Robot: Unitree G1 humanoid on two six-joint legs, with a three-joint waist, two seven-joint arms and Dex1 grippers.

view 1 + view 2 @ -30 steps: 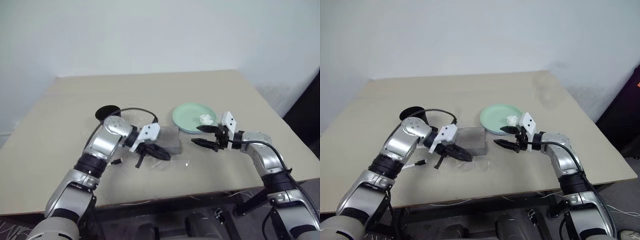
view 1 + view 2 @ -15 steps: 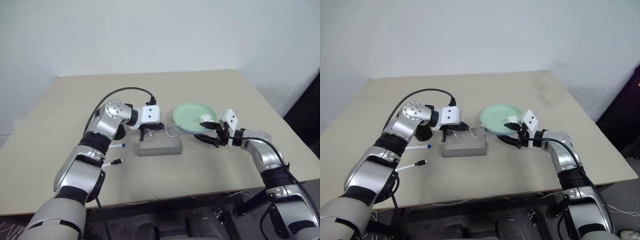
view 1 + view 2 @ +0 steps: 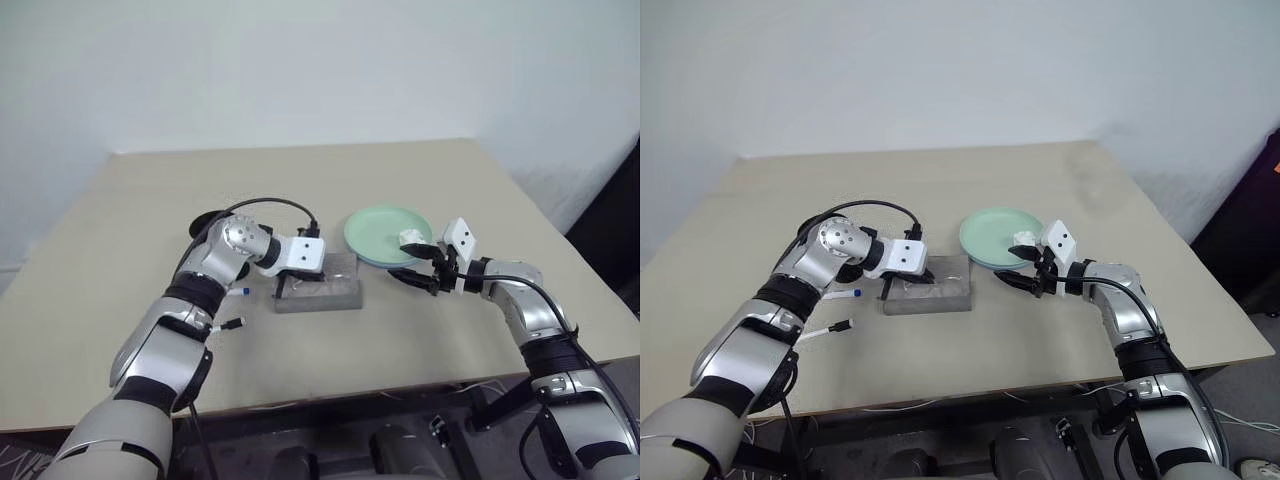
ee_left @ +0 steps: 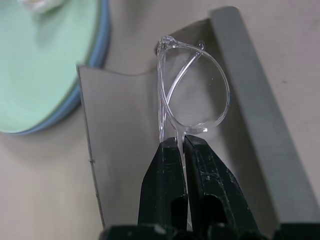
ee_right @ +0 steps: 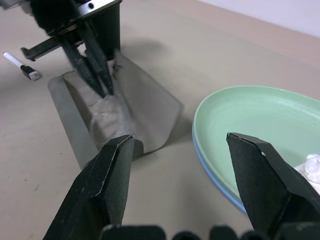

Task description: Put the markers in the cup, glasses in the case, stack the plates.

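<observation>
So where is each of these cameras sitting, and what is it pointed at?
Left and right eye views: on the head, looking down over both arms at the table.
Left wrist view: on the left arm, along the left gripper, shut on the glasses over the open case.
Right wrist view: on the right arm, through the open right gripper.
Shared: case and the plates, mint green stacked on light blue.

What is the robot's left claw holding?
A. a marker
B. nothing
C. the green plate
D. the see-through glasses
D. The left claw is shut on the frame of the glasses, holding them over the open grey case; the markers and the plates lie apart from it.
</observation>
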